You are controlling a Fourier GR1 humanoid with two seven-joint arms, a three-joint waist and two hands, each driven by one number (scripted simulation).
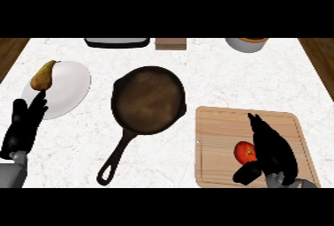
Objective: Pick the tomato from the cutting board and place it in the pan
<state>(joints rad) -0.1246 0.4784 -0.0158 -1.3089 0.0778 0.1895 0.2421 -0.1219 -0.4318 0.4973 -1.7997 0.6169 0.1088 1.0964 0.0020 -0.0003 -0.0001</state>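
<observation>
While the tomato sits roundly on the cutting board, the right robot hand touches it, fingers straight.

The right hand hides the tomato's right side; its fingers' closure is unclear.

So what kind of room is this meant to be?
Most likely a kitchen: a white marble-look counter holding a dark cast-iron frying pan and a wooden cutting board with a red tomato.
</observation>
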